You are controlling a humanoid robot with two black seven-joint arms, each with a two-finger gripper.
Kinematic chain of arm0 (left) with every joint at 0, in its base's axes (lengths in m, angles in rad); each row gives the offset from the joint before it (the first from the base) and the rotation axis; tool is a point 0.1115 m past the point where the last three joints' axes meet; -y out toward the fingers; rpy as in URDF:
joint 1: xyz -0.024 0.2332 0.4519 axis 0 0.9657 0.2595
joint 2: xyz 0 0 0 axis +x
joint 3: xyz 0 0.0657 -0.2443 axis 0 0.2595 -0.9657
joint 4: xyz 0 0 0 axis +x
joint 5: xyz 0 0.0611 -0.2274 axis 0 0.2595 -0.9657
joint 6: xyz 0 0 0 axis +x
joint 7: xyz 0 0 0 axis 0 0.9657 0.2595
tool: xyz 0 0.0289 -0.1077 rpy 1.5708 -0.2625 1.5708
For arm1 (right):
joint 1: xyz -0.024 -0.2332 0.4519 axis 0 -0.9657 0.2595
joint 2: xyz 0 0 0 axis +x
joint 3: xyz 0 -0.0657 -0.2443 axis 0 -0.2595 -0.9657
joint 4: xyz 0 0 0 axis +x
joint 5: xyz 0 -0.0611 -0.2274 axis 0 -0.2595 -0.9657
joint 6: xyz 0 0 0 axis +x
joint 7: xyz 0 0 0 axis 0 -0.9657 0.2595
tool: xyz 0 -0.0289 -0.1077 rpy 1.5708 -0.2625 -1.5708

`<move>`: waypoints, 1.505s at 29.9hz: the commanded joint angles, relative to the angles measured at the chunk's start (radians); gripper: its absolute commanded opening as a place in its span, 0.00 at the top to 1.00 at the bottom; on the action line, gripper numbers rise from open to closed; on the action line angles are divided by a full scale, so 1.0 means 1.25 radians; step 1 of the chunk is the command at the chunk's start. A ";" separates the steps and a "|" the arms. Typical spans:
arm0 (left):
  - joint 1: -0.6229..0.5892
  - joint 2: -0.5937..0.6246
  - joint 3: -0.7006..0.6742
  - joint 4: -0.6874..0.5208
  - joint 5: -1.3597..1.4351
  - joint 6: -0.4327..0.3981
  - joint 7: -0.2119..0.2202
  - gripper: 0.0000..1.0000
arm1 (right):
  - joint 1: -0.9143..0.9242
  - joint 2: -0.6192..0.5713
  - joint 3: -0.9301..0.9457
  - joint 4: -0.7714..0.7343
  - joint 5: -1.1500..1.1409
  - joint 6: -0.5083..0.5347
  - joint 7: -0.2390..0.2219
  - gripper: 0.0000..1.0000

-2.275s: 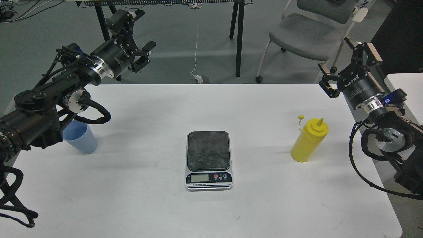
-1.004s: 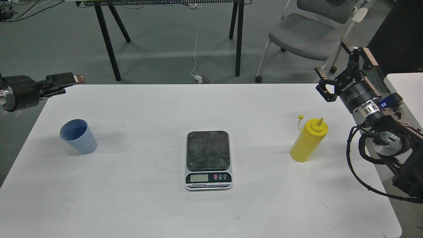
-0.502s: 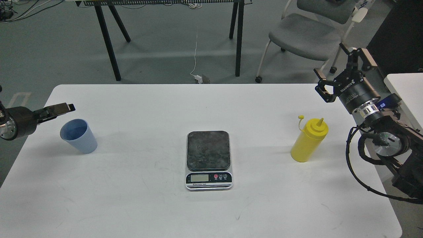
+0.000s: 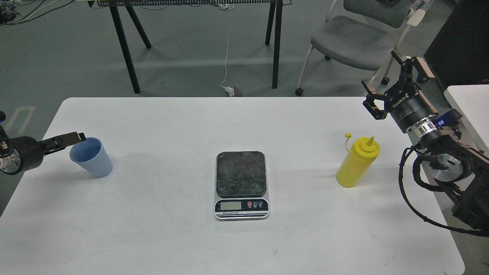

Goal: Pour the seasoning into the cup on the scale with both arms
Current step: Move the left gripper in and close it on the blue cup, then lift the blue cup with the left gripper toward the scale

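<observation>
Nothing's poured: cup (image 4: 91, 157) off the scale (image 4: 241, 185); left hand (image 4: 76, 137) beside it, spread unclear; right hand (image 4: 395, 83) apart, above squeeze bottle (image 4: 357, 162).

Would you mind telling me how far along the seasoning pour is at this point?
Nothing is done yet: the scale platform is bare, and the cup stands on the table at left. In hand: the left gripper is at the cup's rim, grip unclear. The right gripper is open, above the untouched seasoning. Left: cup onto scale, grasp bottle, pour.

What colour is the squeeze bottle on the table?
Yellow; the squeeze bottle shows plainly in the head view.
</observation>
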 commanded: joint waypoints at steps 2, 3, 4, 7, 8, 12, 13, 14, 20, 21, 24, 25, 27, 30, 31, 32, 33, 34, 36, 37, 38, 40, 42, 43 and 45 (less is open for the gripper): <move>0.009 0.000 0.000 0.000 0.001 0.001 0.000 0.01 | -0.001 0.000 0.000 0.000 -0.001 0.000 0.000 0.01; 0.010 -0.002 0.000 0.000 0.001 0.001 0.000 0.01 | -0.001 0.000 0.000 0.000 -0.001 0.000 0.000 0.01; 0.010 -0.003 0.000 0.000 0.001 0.001 0.000 0.01 | -0.001 0.000 -0.001 0.000 -0.001 0.000 0.000 0.01; 0.011 -0.016 0.002 0.000 0.004 0.015 0.000 0.01 | -0.001 0.000 -0.001 0.000 -0.001 0.000 0.000 0.01; 0.016 -0.021 0.002 0.000 0.010 0.025 0.000 0.02 | -0.003 0.000 0.000 0.000 -0.001 0.000 0.000 0.01; 0.048 -0.030 0.000 0.000 0.057 0.069 0.000 0.07 | -0.008 -0.001 -0.001 0.001 -0.001 0.000 0.000 0.01; 0.050 -0.037 0.000 0.000 0.062 0.079 0.000 0.07 | -0.012 0.000 -0.001 0.001 -0.001 0.000 0.000 0.01; 0.050 -0.046 0.002 0.000 0.063 0.084 0.000 0.07 | -0.014 0.000 0.000 0.001 0.000 0.000 0.000 0.01; 0.056 -0.051 0.002 0.005 0.065 0.107 0.000 0.37 | -0.024 0.000 0.000 0.015 -0.001 0.000 0.000 0.01; 0.056 -0.051 0.002 0.010 0.065 0.108 0.000 0.44 | -0.025 0.000 0.000 0.016 -0.001 0.000 0.000 0.01; 0.056 -0.049 0.003 0.014 0.066 0.107 0.000 0.65 | -0.025 0.001 0.000 0.016 -0.001 0.000 0.000 0.01; 0.054 -0.048 0.003 0.014 0.069 0.107 0.000 0.73 | -0.024 0.001 0.000 0.016 -0.001 0.000 0.000 0.01; 0.053 -0.046 0.003 0.013 0.084 0.104 0.000 0.84 | -0.025 0.004 0.000 0.016 -0.001 0.000 0.000 0.01; 0.053 -0.045 0.003 0.013 0.139 0.102 0.000 0.93 | -0.025 0.004 0.000 0.016 -0.001 0.000 0.000 0.01; 0.054 -0.045 0.003 0.013 0.147 0.103 0.000 0.94 | -0.025 0.004 0.000 0.015 -0.003 0.000 0.000 0.01; 0.054 -0.045 0.003 0.013 0.151 0.103 0.000 0.95 | -0.025 0.005 0.000 0.015 -0.003 0.000 0.000 0.01; 0.052 -0.045 0.002 0.013 0.150 0.102 0.000 0.96 | -0.025 0.005 0.000 0.015 -0.003 0.000 0.000 0.01; 0.051 -0.045 0.002 0.013 0.150 0.102 0.000 0.97 | -0.025 0.005 0.001 0.015 -0.003 0.000 0.000 0.01; 0.047 -0.043 0.002 0.013 0.151 0.101 0.000 0.98 | -0.025 0.005 0.001 0.015 -0.003 0.000 0.000 0.01; 0.046 -0.042 0.002 0.012 0.155 0.100 0.000 0.98 | -0.025 0.005 0.001 0.015 -0.003 0.000 0.000 0.01; 0.045 -0.041 0.000 0.011 0.155 0.098 0.000 0.98 | -0.025 0.005 0.001 0.013 -0.003 0.000 0.000 0.01; 0.043 -0.040 0.000 0.010 0.155 0.095 0.000 0.99 | -0.025 0.005 0.001 0.012 -0.003 0.000 0.000 0.01; 0.043 -0.040 0.000 0.008 0.156 0.085 0.000 1.00 | -0.025 0.005 0.001 0.012 -0.003 0.000 0.000 0.01; 0.043 -0.040 0.000 0.008 0.155 0.082 0.000 1.00 | -0.024 0.005 0.001 0.012 -0.003 0.000 0.000 0.01; 0.042 -0.040 0.000 0.005 0.155 0.080 0.000 1.00 | -0.024 0.005 0.002 0.012 -0.003 0.000 0.000 0.01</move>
